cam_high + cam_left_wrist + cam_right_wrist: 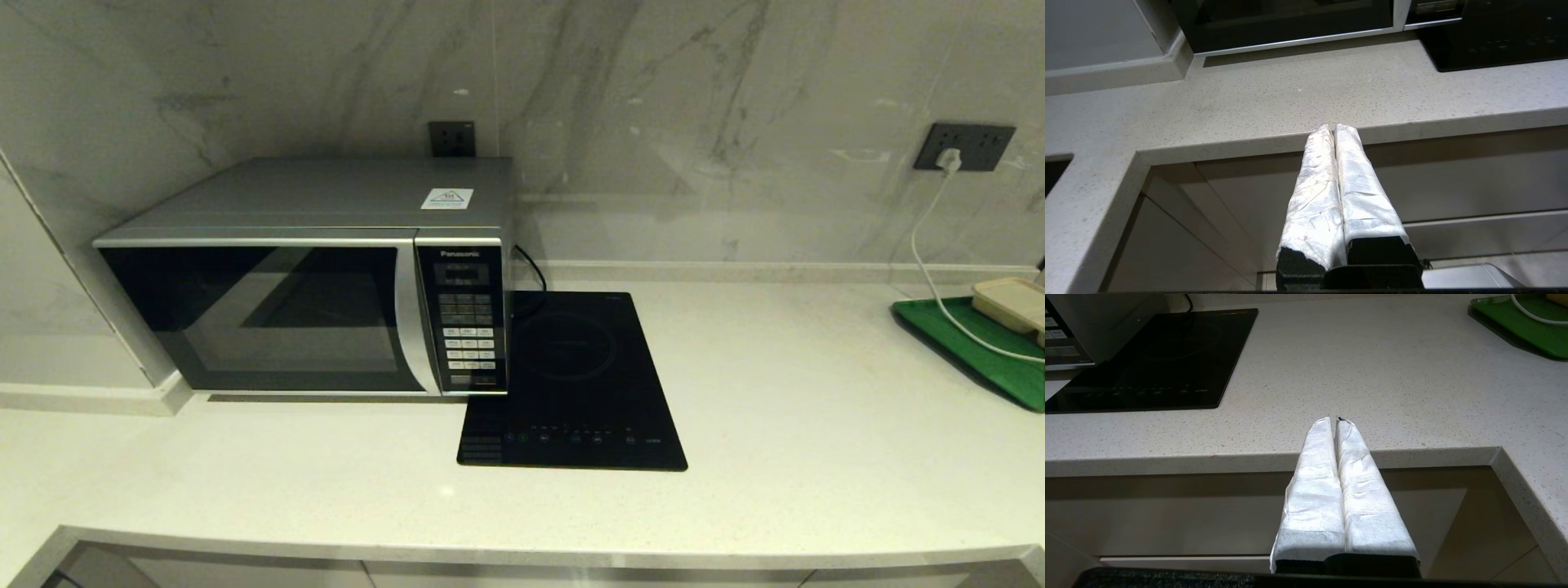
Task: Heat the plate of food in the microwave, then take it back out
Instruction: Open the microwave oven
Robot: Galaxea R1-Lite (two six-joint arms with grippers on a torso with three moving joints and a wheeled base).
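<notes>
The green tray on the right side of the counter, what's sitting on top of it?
On the green tray sits a beige lidded box, and a white cable from the wall socket trails across it. The frame's edge cuts off the rest, so anything further there is unseen.

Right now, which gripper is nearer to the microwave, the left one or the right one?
Left. The left gripper, shut, sits at the counter's front edge before the microwave. The right gripper, also shut, sits at that edge beyond the induction hob, farther from it.
</notes>
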